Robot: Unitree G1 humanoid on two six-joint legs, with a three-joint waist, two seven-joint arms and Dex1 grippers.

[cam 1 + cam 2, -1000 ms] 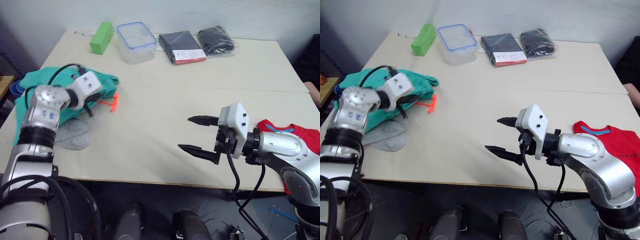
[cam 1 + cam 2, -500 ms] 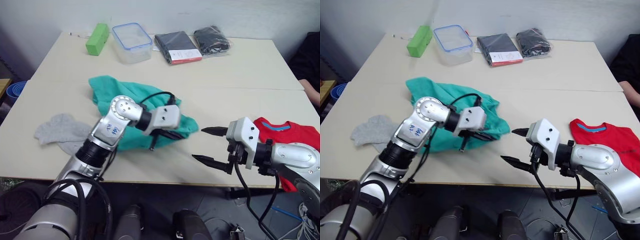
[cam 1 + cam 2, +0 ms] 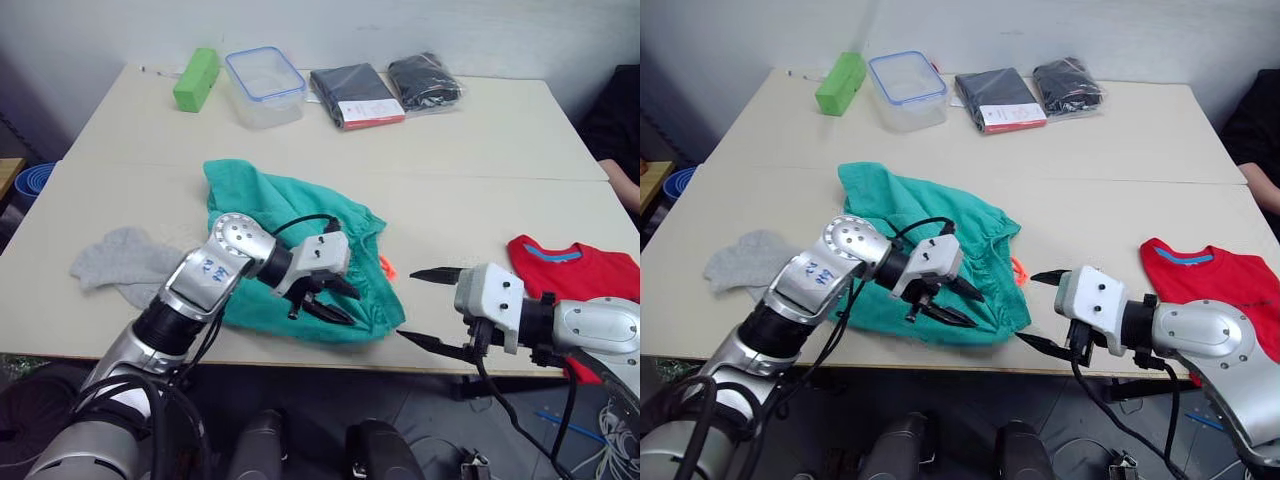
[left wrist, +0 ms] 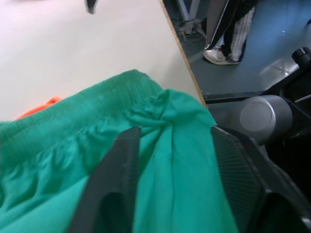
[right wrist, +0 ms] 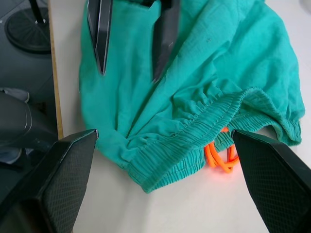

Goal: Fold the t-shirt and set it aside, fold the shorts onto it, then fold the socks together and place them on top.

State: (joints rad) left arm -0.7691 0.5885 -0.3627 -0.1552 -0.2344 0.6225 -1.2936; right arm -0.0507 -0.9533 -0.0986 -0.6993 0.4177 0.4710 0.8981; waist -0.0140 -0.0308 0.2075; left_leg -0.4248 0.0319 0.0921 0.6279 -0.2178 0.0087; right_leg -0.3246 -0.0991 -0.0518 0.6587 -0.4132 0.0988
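Beside the tabletop [image 3: 480,150] edge, crumpled teal-green fabric shorts [image 3: 290,250] lie wholly on the table—both grippers' fingers spread, left gripper [image 3: 945,302] gripping nothing, right gripper [image 3: 425,308] empty.

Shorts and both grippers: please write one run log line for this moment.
shorts: bunched at table front edge | left gripper: open over shorts | right gripper: open, beside | t-shirt: right
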